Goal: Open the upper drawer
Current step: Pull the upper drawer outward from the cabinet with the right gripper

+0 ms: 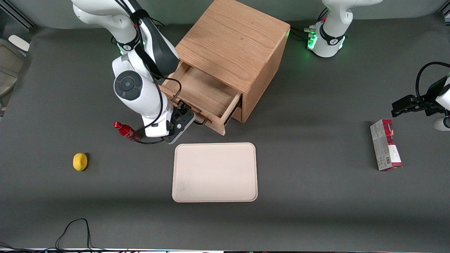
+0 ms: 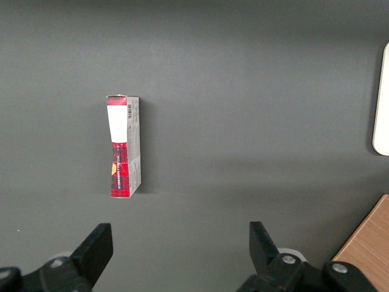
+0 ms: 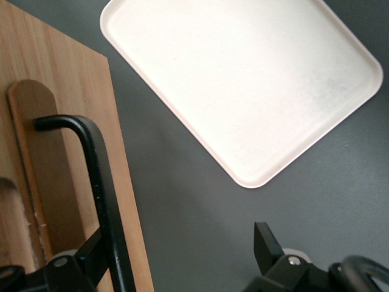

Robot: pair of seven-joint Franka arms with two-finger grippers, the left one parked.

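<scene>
At the front panel of the upper drawer (image 1: 202,96) sits my gripper (image 1: 188,117), its fingers spread wide apart. In my wrist view one finger (image 3: 91,255) sits against the black bar handle (image 3: 100,182), the other finger (image 3: 267,243) hangs clear over the table. The drawer stands pulled well out of the oak cabinet (image 1: 233,52). From my gripper, the pale tray (image 1: 215,172) lies at about five o'clock, nearer the front camera; a red bottle (image 1: 123,130) lies at nine o'clock.
</scene>
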